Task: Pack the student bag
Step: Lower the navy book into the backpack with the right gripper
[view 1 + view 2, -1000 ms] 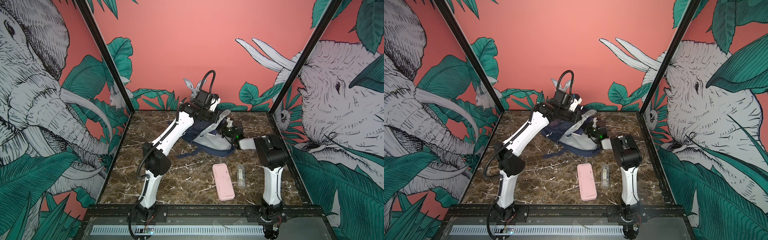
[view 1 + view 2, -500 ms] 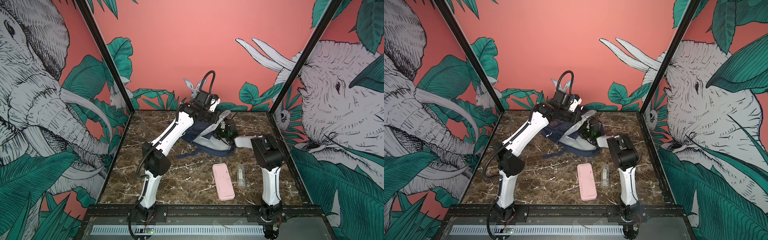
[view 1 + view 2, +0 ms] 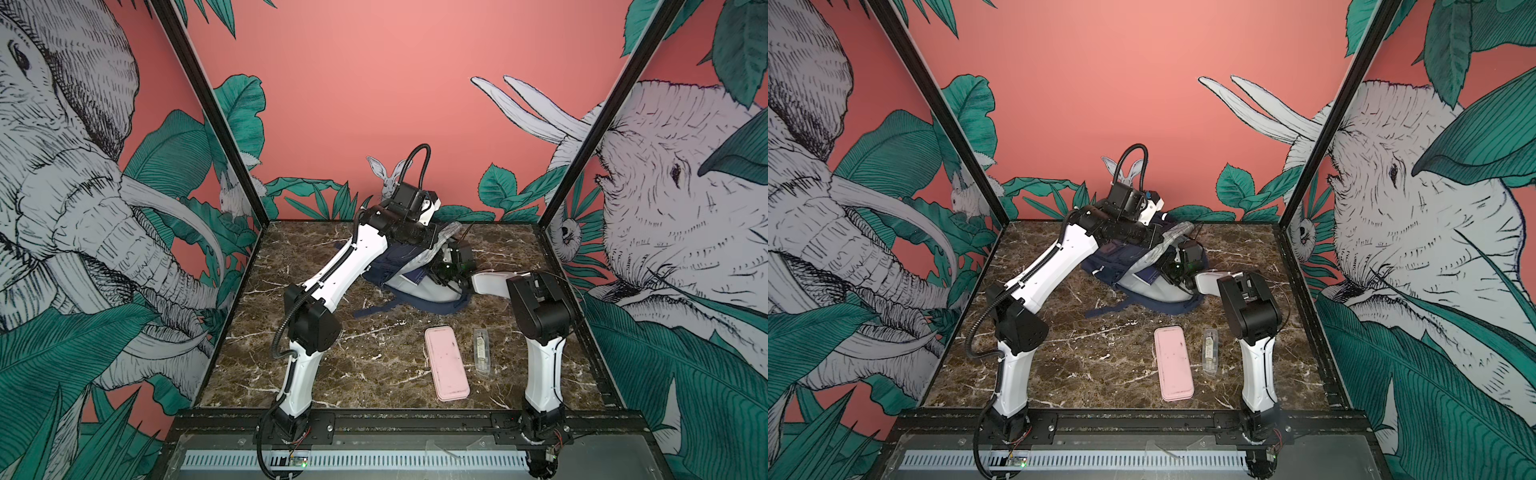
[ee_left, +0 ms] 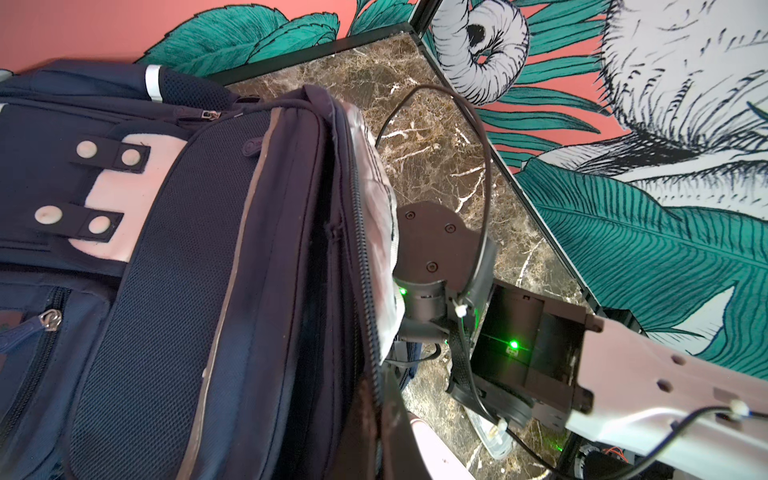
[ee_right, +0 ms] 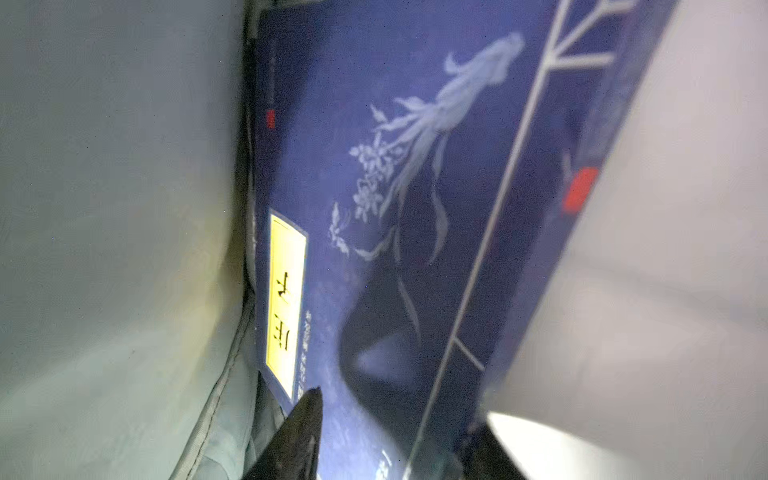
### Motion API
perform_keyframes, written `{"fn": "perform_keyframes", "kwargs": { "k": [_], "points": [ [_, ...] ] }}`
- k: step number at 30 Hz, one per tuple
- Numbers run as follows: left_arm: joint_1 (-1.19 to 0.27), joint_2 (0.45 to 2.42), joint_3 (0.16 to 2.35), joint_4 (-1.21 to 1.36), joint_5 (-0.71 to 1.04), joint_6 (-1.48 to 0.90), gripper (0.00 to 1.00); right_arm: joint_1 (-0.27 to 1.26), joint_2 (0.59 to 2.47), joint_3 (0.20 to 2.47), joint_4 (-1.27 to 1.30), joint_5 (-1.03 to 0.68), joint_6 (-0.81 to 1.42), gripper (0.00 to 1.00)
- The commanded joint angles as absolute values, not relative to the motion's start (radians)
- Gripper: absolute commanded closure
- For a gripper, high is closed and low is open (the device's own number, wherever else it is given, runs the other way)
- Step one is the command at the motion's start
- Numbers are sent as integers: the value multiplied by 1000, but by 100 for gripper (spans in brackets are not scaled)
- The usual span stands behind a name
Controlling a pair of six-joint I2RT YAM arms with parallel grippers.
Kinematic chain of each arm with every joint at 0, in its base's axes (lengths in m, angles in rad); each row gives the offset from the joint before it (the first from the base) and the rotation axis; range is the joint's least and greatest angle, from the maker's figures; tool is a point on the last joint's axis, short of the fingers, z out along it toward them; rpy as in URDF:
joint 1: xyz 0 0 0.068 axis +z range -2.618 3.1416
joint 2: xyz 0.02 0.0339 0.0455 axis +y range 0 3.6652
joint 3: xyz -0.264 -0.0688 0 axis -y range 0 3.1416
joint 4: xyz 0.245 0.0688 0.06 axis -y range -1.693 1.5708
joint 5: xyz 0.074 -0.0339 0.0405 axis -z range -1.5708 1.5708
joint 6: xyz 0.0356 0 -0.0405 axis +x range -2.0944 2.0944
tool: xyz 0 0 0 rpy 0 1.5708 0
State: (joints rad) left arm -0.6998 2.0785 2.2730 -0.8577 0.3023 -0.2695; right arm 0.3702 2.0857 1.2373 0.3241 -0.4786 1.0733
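- Risk at the tips: if the right gripper (image 5: 395, 419) backs out, it could drag the navy book (image 5: 415, 187) along, since the book's near edge lies btwn its jaws.
- Risk beside it: the grey lining (image 5: 104, 208) may snag a jaw if the mouth sags.
- Cause, above: the left gripper (image 3: 432, 237) slipping off the student bag (image 4: 166, 249).
- Right gripper: jaws apart, gripping nothing, inside the bag. Contact w/ the book is unclear.
- Left gripper: closed on the bag's zip edge, prob. holding it up.
- Well in front of the bag: pink case (image 3: 446, 363) and clear case (image 3: 482, 351), not yet packed.
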Motion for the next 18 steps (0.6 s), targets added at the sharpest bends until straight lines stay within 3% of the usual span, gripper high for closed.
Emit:
{"fn": "perform_keyframes", "kwargs": {
  "k": [1, 9, 18],
  "points": [
    [-709, 1957, 2271, -781, 337, -273, 100, 367, 2047, 1253, 288, -459, 1036, 57],
    [-710, 1957, 2260, -772, 347, -285, 100, 372, 2084, 1305, 281, -476, 1042, 75],
    [-712, 1957, 2259, -772, 347, -287, 100, 381, 2172, 1444, 325, -518, 1099, 73]
  ]
}}
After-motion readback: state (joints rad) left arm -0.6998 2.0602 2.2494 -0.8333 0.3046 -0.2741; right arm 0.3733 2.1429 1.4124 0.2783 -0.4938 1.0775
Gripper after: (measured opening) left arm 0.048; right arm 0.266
